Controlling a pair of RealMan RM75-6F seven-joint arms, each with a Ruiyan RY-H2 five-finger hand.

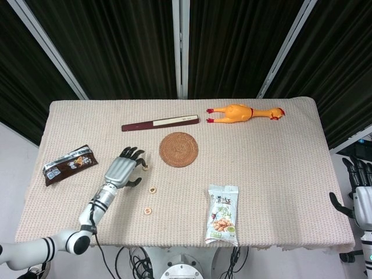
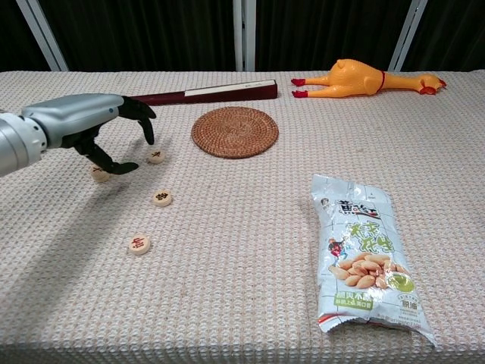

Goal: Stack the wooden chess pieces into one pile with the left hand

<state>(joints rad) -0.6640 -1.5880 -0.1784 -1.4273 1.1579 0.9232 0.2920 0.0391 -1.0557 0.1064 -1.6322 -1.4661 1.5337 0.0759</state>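
Two pieces were already stacked: our left hand (image 2: 91, 129) hovered with empty, spread, curled fingers left of the woven coaster (image 2: 234, 131), where three single wooden chess pieces (image 2: 161, 198) and the stack of two lay apart; our right hand (image 1: 361, 200) hung off-table, fingers unclear

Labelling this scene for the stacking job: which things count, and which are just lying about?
Job: five wooden chess pieces; left robot hand.
Lying about: woven coaster, rubber chicken, peanut packet, folded fan, snack bar, right robot hand.
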